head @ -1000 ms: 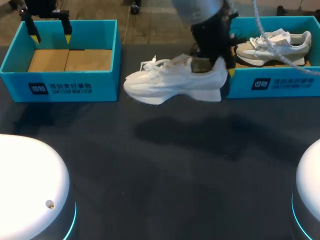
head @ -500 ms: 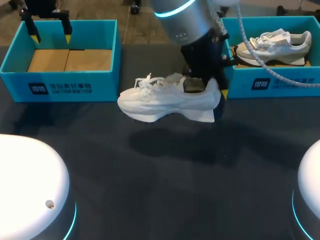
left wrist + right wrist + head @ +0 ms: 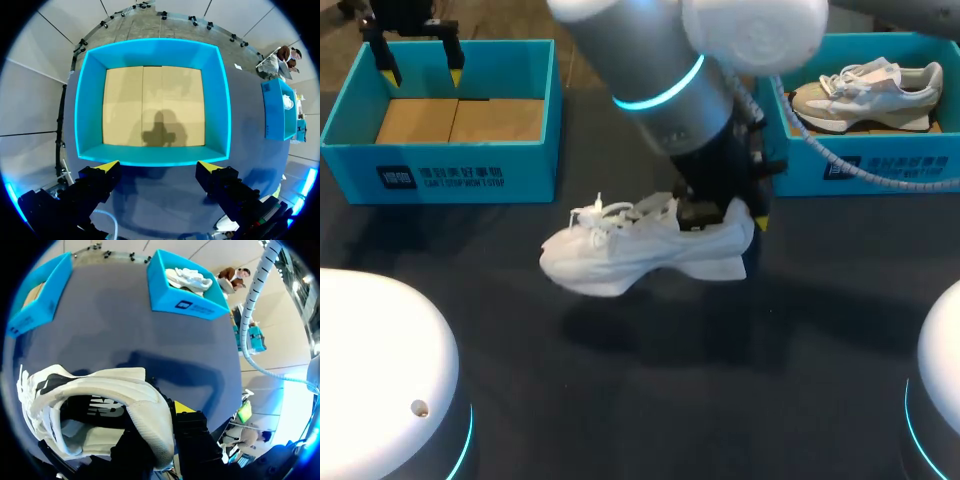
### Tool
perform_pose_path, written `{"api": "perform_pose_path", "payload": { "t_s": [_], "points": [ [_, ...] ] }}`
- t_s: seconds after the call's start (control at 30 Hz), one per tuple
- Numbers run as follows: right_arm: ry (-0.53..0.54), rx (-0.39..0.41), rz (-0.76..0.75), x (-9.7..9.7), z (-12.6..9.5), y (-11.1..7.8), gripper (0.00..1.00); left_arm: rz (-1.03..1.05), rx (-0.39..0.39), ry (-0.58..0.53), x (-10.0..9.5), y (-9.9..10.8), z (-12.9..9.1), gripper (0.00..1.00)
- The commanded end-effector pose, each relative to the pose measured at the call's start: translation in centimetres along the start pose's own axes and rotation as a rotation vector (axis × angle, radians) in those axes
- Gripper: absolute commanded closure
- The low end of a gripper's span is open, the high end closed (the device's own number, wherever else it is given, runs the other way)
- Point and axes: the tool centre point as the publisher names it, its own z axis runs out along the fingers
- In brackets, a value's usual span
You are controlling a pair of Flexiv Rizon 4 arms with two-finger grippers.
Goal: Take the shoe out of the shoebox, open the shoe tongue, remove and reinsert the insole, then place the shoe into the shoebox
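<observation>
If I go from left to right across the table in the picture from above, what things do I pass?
Left shoebox, empty → white shoe → right shoebox with a second shoe inside.

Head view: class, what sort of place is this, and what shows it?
Probably a robotics lab bench for shoe-packing trials: a dark table, a blue left shoebox and right shoebox, and the right gripper shut on a white shoe.
</observation>
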Motion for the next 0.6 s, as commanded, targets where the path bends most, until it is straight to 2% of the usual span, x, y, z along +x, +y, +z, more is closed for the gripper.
{"api": "perform_pose_path", "payload": {
  "t_s": [0.03, 0.53, 0.6],
  "points": [
    [0.016, 0.003, 0.103, 0.0, 0.9, -1.8, 1.0, 0.0, 0.0, -0.001, 0.0, 0.0, 0.0, 0.0],
    [0.016, 0.003, 0.103, 0.0, 0.9, -1.8, 1.0, 0.0, 0.0, -0.001, 0.0, 0.0, 0.0, 0.0],
    [0.023, -0.035, 0.096, 0.7, 2.0, -1.1, 1.0, 0.0, 0.0, -0.001, 0.0, 0.0, 0.0, 0.0]
  ]
}}
